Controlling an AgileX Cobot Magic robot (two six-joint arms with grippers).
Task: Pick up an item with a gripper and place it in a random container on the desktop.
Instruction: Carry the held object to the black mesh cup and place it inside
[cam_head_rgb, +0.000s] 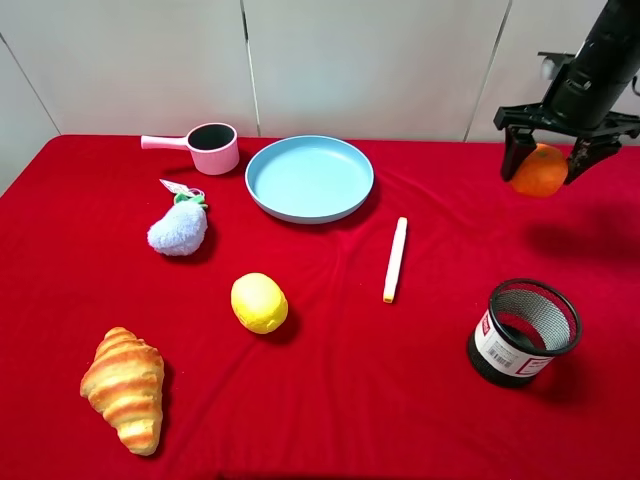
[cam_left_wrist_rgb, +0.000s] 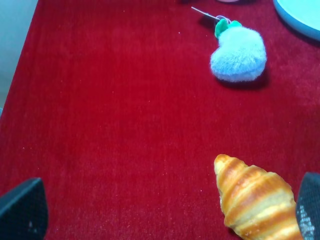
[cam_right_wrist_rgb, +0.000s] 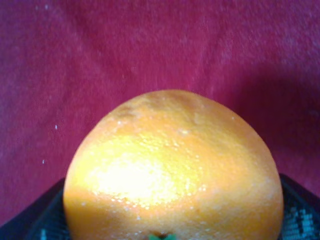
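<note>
My right gripper (cam_head_rgb: 548, 160) is shut on the orange mandarin (cam_head_rgb: 539, 171) and holds it high above the red cloth at the far right. The mandarin (cam_right_wrist_rgb: 172, 167) fills the right wrist view between the two dark fingers. The black wire-mesh cup (cam_head_rgb: 523, 331) with a white barcode label stands upright on the red desktop (cam_head_rgb: 400, 400), nearer the front than the held mandarin. My left gripper (cam_left_wrist_rgb: 165, 212) is open and empty, high over the cloth near the croissant (cam_left_wrist_rgb: 257, 200); it does not show in the high view.
A light-blue plate (cam_head_rgb: 310, 177) and a pink saucepan (cam_head_rgb: 205, 146) stand at the back. A fluffy blue toy (cam_head_rgb: 178, 228), a yellow ball (cam_head_rgb: 259, 302), a croissant (cam_head_rgb: 125, 388) and a white marker (cam_head_rgb: 395, 259) lie on the cloth.
</note>
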